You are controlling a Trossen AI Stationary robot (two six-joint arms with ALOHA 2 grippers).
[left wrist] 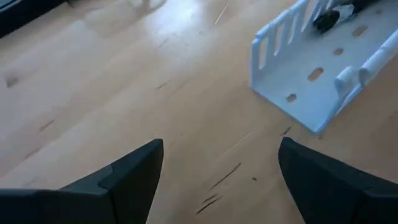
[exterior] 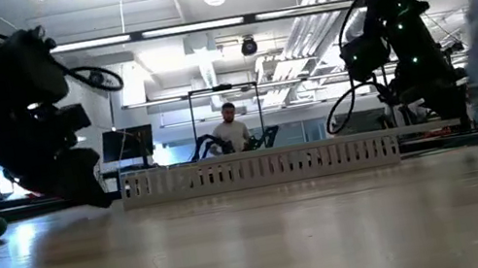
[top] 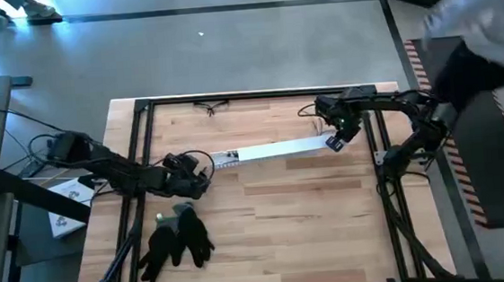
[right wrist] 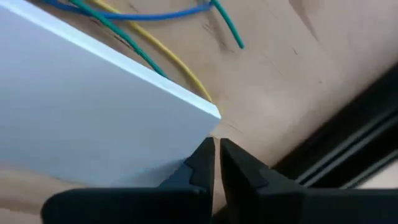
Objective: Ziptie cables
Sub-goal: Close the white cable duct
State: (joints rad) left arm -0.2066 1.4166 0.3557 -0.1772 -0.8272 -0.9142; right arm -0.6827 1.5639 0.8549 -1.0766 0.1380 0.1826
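The cables (right wrist: 155,46), thin blue, green and yellow strands, show only in the right wrist view, lying loose on the wood just past the end of the white slotted channel (top: 271,150). In the high view a thin dark loop at about 2 o'clock on the counter, beside the channel's right end, may be part of them; I cannot tell for sure.

The channel's long axis runs from 9 to 3 o'clock across the middle of the counter (top: 267,212). The right gripper (right wrist: 216,158) sits at its 3 o'clock end, jaws pressed nearly together right at the channel's corner, touching or almost touching it. The cables lie just beyond that corner, so the right arm is by far the nearer one.

The left gripper (left wrist: 221,171) hovers over bare wood off the channel's 9 o'clock end, jaws spread wide and holding nothing, with the channel's open mouth ahead of them.

A pair of black gloves (top: 177,237) lies at about 7 o'clock. Beyond the pale wooden counter is a bright workshop, with a person (exterior: 232,125) far behind.
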